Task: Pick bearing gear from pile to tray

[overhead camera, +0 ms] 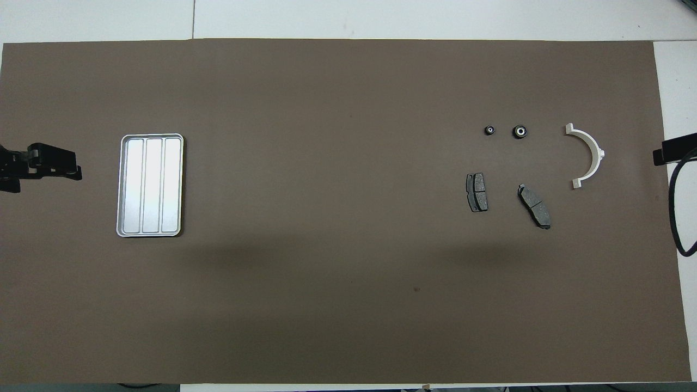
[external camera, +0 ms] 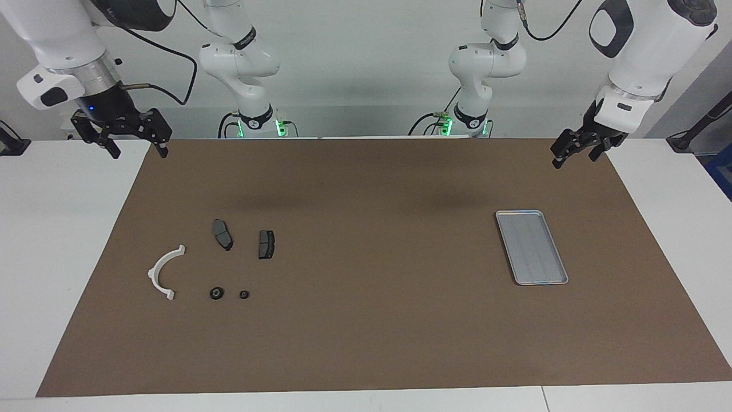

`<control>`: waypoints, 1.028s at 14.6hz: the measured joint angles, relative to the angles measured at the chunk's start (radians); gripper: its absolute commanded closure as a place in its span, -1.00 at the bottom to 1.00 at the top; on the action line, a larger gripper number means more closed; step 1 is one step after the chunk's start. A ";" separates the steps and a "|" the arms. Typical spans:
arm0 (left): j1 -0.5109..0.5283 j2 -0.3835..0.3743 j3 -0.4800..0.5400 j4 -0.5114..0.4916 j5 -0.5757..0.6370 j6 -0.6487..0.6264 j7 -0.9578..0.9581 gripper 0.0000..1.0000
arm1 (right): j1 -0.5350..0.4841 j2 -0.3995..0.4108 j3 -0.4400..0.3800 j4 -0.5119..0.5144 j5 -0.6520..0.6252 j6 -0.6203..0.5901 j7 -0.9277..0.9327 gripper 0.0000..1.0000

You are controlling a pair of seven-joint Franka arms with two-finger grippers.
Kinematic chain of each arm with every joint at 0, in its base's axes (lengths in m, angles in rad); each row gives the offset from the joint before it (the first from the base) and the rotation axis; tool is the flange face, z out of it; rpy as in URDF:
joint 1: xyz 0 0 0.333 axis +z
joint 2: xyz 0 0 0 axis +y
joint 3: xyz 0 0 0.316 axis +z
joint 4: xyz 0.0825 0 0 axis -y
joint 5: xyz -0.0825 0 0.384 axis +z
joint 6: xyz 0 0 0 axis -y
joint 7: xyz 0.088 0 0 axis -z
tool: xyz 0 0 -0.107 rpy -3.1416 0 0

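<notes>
**Both pincers wait at the brown mat's ends**

The right gripper (external camera: 130, 143) hangs with jaws spread wide and holding nothing. The two tiny black round bearing pieces (overhead camera: 520, 131) lie toward its end of the table, at roughly five o'clock from it in the facing view. The left gripper (external camera: 577, 150) waits at one o'clock from the flat ridged silver-grey metal tray (external camera: 532, 247); its jaws are spread wide too.
</notes>
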 measured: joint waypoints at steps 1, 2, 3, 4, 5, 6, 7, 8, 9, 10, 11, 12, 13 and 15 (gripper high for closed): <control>0.000 0.000 0.000 0.000 0.000 0.000 0.000 -1.00 | 0.000 0.000 0.000 0.000 0.000 0.000 0.000 -1.00; 0.000 0.000 0.000 0.000 0.000 0.000 0.000 -1.00 | 0.000 0.000 0.000 0.000 0.000 0.000 0.000 -1.00; 0.000 0.000 0.000 0.000 0.000 0.000 0.000 -1.00 | 0.000 0.000 0.000 0.000 0.000 0.000 0.000 -1.00; 0.000 0.000 0.000 0.000 0.000 0.000 0.000 -1.00 | 0.000 0.000 0.000 0.000 0.000 -0.001 0.000 -1.00; 0.000 0.000 0.000 0.000 0.000 0.000 0.000 -1.00 | 0.000 0.000 0.000 0.000 0.000 -0.001 0.000 -1.00; 0.000 0.000 0.000 0.000 0.000 0.000 0.000 -1.00 | 0.000 0.000 0.000 0.000 0.000 -0.001 0.000 -1.00; 0.000 0.000 0.000 0.000 0.000 0.000 0.000 -1.00 | 0.000 0.000 0.000 0.000 0.000 -0.001 0.000 -1.00; 0.000 0.000 0.000 0.000 0.000 0.000 0.000 -1.00 | 0.000 0.000 0.000 0.000 0.000 -0.002 0.000 -1.00; 0.000 0.000 0.000 0.000 0.000 0.000 0.000 -1.00 | 0.000 0.001 0.000 0.000 0.000 -0.002 0.000 -1.00; 0.000 0.000 0.000 0.000 0.000 0.000 0.000 -1.00 | 0.000 0.003 0.000 0.000 0.000 -0.002 0.000 -1.00; 0.000 0.000 0.000 0.000 0.000 0.000 0.000 -1.00 | 0.000 0.006 0.000 0.000 0.000 -0.002 0.000 -1.00; 0.000 0.000 0.000 0.000 0.000 0.000 0.000 -1.00 | 0.000 0.013 0.001 -0.001 0.000 -0.002 0.000 -1.00; 0.000 0.000 0.000 0.000 0.000 0.000 0.000 -1.00 | 0.000 0.025 0.001 -0.001 0.000 -0.002 0.000 -1.00; 0.000 0.000 0.000 0.000 0.000 0.000 0.000 -1.00 | 0.000 0.066 0.005 -0.001 0.000 0.013 0.000 -1.00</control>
